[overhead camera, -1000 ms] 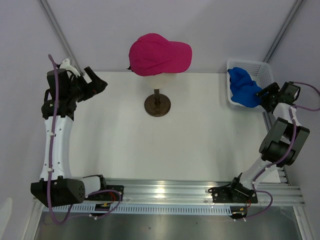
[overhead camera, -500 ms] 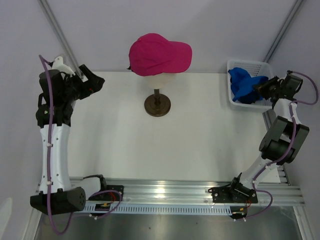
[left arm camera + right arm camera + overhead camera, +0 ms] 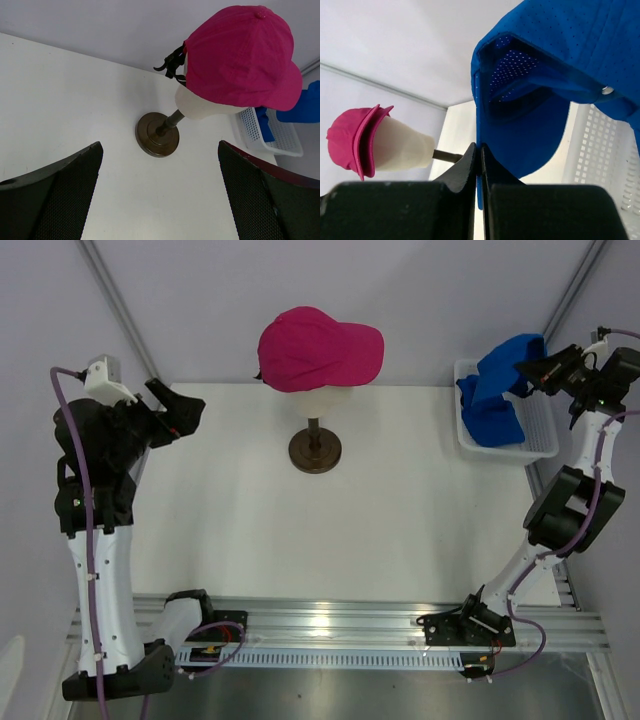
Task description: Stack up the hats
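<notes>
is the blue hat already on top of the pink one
No, the blue hat hangs pinched in the right end effector over the basket, away from the pink hat on the mannequin head.

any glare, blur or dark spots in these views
Top external: even, soft light, with glare on the metal rail. Left wrist: pink cap sharp, gripper fingers dark in the foreground. Right wrist: blue cap close up, its underside shaded, the view rolled sideways.

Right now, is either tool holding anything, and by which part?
The right tool is shut on the blue cap, pinching a thin edge of it; brim or crown rim, cannot tell. The left tool is open, empty.
</notes>
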Robot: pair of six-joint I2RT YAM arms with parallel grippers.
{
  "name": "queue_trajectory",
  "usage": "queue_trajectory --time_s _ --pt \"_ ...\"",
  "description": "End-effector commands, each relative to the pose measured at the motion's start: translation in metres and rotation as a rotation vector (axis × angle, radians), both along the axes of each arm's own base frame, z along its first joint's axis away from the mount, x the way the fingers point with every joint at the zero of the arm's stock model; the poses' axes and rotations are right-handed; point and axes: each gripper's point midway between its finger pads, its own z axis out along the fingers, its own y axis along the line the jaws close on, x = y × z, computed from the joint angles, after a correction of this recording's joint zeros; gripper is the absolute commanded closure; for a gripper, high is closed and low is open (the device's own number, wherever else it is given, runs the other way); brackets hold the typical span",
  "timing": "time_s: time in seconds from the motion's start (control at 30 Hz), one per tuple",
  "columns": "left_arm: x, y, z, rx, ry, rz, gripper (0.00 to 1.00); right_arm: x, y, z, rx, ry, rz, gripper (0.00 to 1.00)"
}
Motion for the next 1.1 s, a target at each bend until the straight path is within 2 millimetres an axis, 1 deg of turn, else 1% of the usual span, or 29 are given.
queue_trajectory --time_s 0.0,0.03,0.07,0.1,0.13,0.17,0.23,0.3,0.33,0.37,0.4,0.43,0.5,0.53,0.6,0.63,0.67,0.7,0.73,0.77,0.8,0.83,0.87,0.9,0.93,0.97,1.0,1.03,1.07 --pt "-0.005 -0.005 0.011 0.004 -0.023 -0.031 0.01 0.008 -0.011 -0.046 0.195 0.159 0.107 0.95" --pt "-0.005 -0.005 0.012 0.003 -0.024 -0.026 0.00 0.014 -0.018 -0.059 0.203 0.202 0.070 0.94" --pt "-0.005 -0.005 0.012 0.002 -0.025 -0.025 0.01 0.018 -0.022 -0.079 0.193 0.268 0.053 0.92" --pt "-0.005 -0.004 0.012 0.000 -0.025 -0.023 0.01 0.019 -0.023 -0.088 0.171 0.297 0.035 0.91" --pt "-0.005 -0.005 0.013 -0.006 -0.027 -0.022 0.01 0.022 -0.029 -0.102 0.137 0.336 -0.014 0.88" --pt "-0.004 -0.005 0.013 -0.008 -0.027 -0.021 0.01 0.020 -0.023 -0.113 0.109 0.371 -0.013 0.86" --pt "-0.004 -0.004 0.011 -0.015 -0.023 -0.013 0.00 0.021 -0.026 -0.124 0.054 0.405 -0.072 0.83" --pt "-0.004 -0.003 0.011 -0.016 -0.025 -0.009 0.00 0.017 -0.026 -0.129 0.010 0.424 -0.107 0.78" --pt "-0.005 -0.003 0.011 -0.017 -0.025 -0.008 0.00 0.019 -0.027 -0.132 -0.021 0.435 -0.141 0.71" --pt "-0.005 -0.003 0.010 -0.015 -0.024 -0.005 0.01 0.019 -0.026 -0.133 -0.036 0.439 -0.153 0.66" --pt "-0.005 -0.003 0.008 -0.015 -0.020 -0.005 0.00 0.018 -0.026 -0.133 -0.053 0.441 -0.162 0.61" --pt "-0.006 -0.002 0.008 -0.010 -0.019 -0.003 0.01 0.019 -0.026 -0.134 -0.079 0.448 -0.184 0.51" --pt "-0.007 -0.001 0.006 -0.004 -0.014 0.003 0.01 0.016 -0.021 -0.136 -0.106 0.468 -0.191 0.40" --pt "-0.008 -0.001 0.007 0.000 -0.019 0.004 0.01 0.014 -0.015 -0.135 -0.149 0.471 -0.198 0.31" --pt "-0.008 -0.001 0.004 -0.001 -0.015 0.002 0.00 0.011 -0.006 -0.132 -0.203 0.465 -0.208 0.25" --pt "-0.009 -0.001 0.003 0.001 -0.018 0.002 0.00 0.005 -0.005 -0.126 -0.255 0.448 -0.232 0.21" --pt "-0.010 -0.001 0.004 0.004 -0.026 0.003 0.01 0.003 0.006 -0.123 -0.288 0.433 -0.224 0.19" --pt "-0.010 -0.002 0.003 0.006 -0.025 0.000 0.00 0.000 0.010 -0.120 -0.317 0.420 -0.231 0.18" --pt "-0.011 -0.001 0.003 0.014 -0.026 0.002 0.00 -0.005 0.009 -0.101 -0.365 0.374 -0.273 0.15" --pt "-0.011 -0.001 0.003 0.016 -0.026 0.001 0.00 -0.012 0.020 -0.109 -0.397 0.381 -0.262 0.11" --pt "-0.011 -0.001 0.003 0.020 -0.026 0.001 0.01 -0.016 0.021 -0.107 -0.423 0.374 -0.283 0.10" --pt "-0.011 -0.001 0.002 0.026 -0.027 -0.002 0.00 -0.022 0.015 -0.087 -0.462 0.326 -0.358 0.05" --pt "-0.012 -0.001 0.003 0.028 -0.029 -0.005 0.01 -0.032 0.018 -0.102 -0.457 0.352 -0.367 0.03" --pt "-0.012 -0.002 0.002 0.031 -0.028 -0.010 0.01 -0.037 0.014 -0.100 -0.461 0.341 -0.398 0.00" --pt "-0.012 -0.002 0.002 0.031 -0.027 -0.013 0.01 -0.038 0.013 -0.093 -0.456 0.301 -0.421 0.00" --pt "-0.012 -0.003 0.002 0.031 -0.028 -0.016 0.01 -0.046 0.014 -0.077 -0.445 0.259 -0.446 0.00" --pt "-0.012 -0.003 0.001 0.030 -0.026 -0.019 0.00 -0.055 0.011 -0.089 -0.438 0.274 -0.455 0.01" --pt "-0.012 -0.004 0.002 0.030 -0.028 -0.022 0.01 -0.055 0.011 -0.081 -0.435 0.231 -0.457 0.00" --pt "-0.012 -0.005 0.002 0.028 -0.027 -0.032 0.01 -0.060 0.013 -0.070 -0.438 0.192 -0.458 0.00"
